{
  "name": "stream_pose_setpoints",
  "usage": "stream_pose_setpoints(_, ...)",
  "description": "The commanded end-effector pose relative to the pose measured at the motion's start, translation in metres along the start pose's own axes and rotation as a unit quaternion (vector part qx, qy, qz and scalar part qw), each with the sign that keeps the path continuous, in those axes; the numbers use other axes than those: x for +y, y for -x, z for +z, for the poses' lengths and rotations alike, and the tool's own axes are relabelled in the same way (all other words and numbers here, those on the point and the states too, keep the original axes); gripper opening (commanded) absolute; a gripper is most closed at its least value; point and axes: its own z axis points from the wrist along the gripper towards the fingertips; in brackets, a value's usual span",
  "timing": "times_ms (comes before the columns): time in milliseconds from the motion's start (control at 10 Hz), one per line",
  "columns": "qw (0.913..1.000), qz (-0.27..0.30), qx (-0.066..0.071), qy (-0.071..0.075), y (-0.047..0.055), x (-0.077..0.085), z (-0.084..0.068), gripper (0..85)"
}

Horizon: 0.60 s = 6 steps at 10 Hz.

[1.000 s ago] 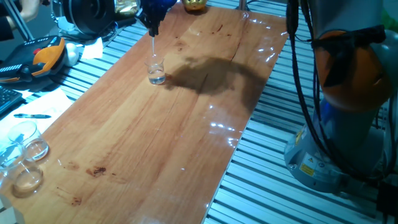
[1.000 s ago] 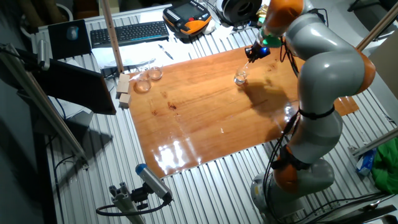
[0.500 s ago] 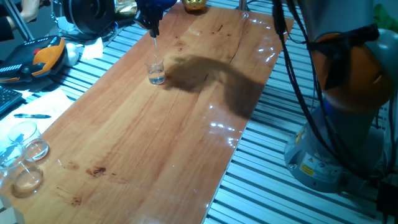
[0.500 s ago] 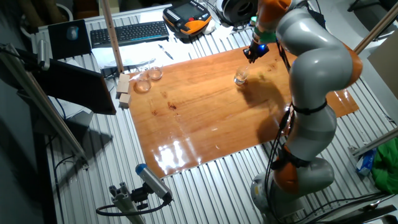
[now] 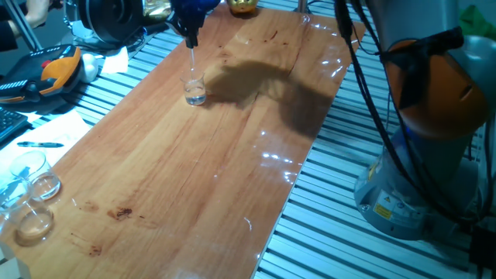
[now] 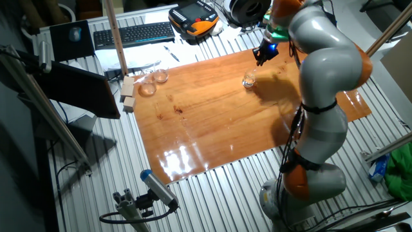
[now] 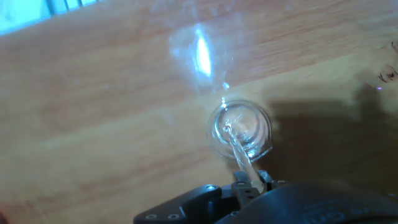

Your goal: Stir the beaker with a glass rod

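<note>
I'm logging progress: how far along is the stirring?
Done: the gripper holds the rod, and its tip is already inside the beaker, as the hand view shows. In hand: the stirring, with the rod dipped in. Left: finishing the stir and lifting the rod out; the beaker stands upright on the table.

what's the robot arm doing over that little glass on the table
The arm's pincer holds a thin glass rod pointing down into a small clear beaker standing upright on the wooden table. In the hand view the rod's tip sits inside the beaker's rim, near the middle. A group of other glass dishes sits untouched at the far end.
</note>
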Motion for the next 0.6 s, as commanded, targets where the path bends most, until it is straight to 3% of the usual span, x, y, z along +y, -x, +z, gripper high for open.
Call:
stream_pose_setpoints(0, 0.9993, 0.004, -0.036, 0.005, -0.0003, 0.0001, -0.0006, 0.0)
stream_pose_setpoints(100, 0.9984, 0.009, -0.055, 0.010, -0.0003, 0.0002, -0.0008, 0.0)
stream_pose_setpoints(200, 0.9979, 0.000, -0.065, 0.002, -0.0001, -0.0002, -0.0006, 0.0)
stream_pose_setpoints(300, 0.9980, -0.013, -0.062, -0.008, -0.0001, -0.0007, -0.0006, 0.0)
stream_pose_setpoints(400, 0.9982, -0.033, -0.047, -0.019, 0.0003, -0.0015, -0.0011, 0.0)
stream_pose_setpoints(500, 0.9977, -0.055, -0.023, -0.032, 0.0002, -0.0026, -0.0016, 0.0)
